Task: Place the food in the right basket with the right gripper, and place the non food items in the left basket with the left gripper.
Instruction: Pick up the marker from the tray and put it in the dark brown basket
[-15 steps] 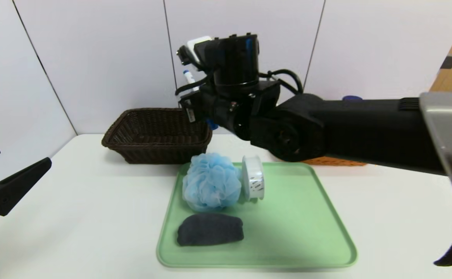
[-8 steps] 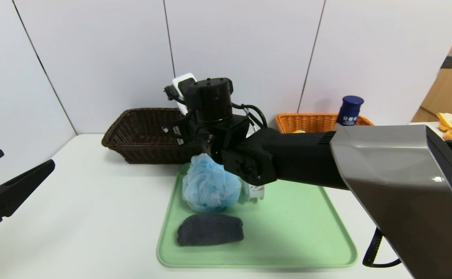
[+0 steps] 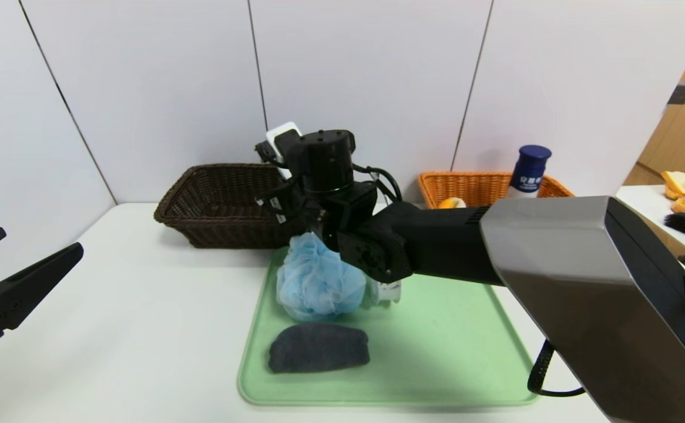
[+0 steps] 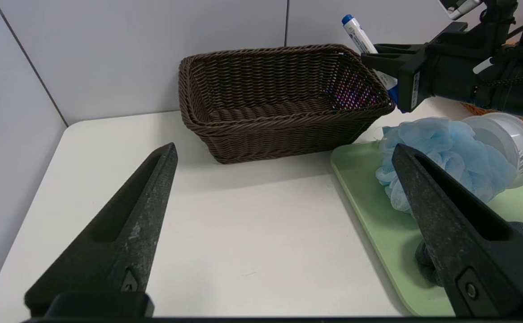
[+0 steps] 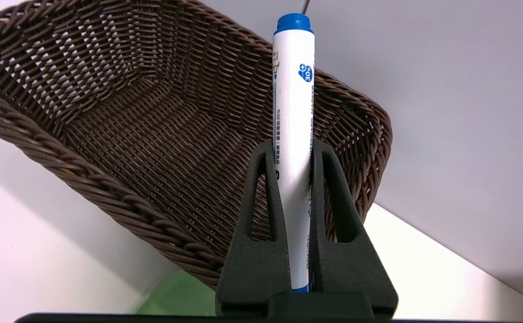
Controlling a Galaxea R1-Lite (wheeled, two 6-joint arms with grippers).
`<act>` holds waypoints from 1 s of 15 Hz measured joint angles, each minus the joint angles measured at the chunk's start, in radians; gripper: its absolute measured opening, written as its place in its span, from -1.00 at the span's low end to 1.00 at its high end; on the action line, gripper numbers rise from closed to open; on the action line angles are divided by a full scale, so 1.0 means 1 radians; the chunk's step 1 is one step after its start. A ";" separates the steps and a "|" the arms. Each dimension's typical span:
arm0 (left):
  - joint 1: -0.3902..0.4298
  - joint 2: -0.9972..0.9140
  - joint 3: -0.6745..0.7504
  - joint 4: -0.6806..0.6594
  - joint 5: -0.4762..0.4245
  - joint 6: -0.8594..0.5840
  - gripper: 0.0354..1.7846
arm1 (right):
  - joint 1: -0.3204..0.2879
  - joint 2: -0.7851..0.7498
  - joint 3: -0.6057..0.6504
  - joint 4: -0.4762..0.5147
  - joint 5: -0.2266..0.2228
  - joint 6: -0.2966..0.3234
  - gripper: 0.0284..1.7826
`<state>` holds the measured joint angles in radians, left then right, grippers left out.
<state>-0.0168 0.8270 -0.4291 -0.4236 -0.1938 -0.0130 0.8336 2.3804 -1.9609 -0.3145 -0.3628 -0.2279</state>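
Note:
My right gripper point(image 5: 294, 150) is shut on a white whiteboard marker with a blue cap point(image 5: 293, 112). It holds the marker over the near right corner of the dark brown left basket point(image 3: 201, 170), above the blue mesh bath sponge point(image 3: 319, 282). The marker point(image 4: 360, 40) and the right gripper point(image 4: 380, 58) also show in the left wrist view. My left gripper point(image 3: 37, 242) is open and empty at the table's left edge. A dark grey cloth point(image 3: 319, 348) and a white plastic roll point(image 3: 386, 289) lie on the green tray point(image 3: 448, 352). The orange right basket point(image 3: 477, 179) stands at the back right.
A blue-capped bottle point(image 3: 527, 167) and an orange food item point(image 3: 451, 203) are in the orange basket. My right arm stretches across the tray's back half. The brown basket point(image 4: 279, 116) looks empty inside. A side table with food point(image 3: 680, 185) is at the far right.
My right arm has come down and drawn back a little, bringing the marker low beside the brown basket's right corner. The orange basket has stayed in sight. The left gripper has stayed put.

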 joint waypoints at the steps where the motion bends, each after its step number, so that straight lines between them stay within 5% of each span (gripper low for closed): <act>1: 0.000 0.000 0.000 0.000 0.000 0.000 0.89 | -0.002 0.001 0.000 -0.007 -0.002 -0.003 -0.61; 7: 0.000 -0.001 0.000 0.000 0.000 0.000 0.89 | -0.015 0.027 0.002 -0.124 0.001 -0.074 0.21; 15: 0.000 -0.001 0.000 0.000 0.000 -0.002 0.89 | -0.062 -0.070 0.004 -0.112 -0.009 -0.086 0.66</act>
<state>-0.0168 0.8255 -0.4296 -0.4236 -0.1938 -0.0147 0.7715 2.3102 -1.9570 -0.4266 -0.3713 -0.3140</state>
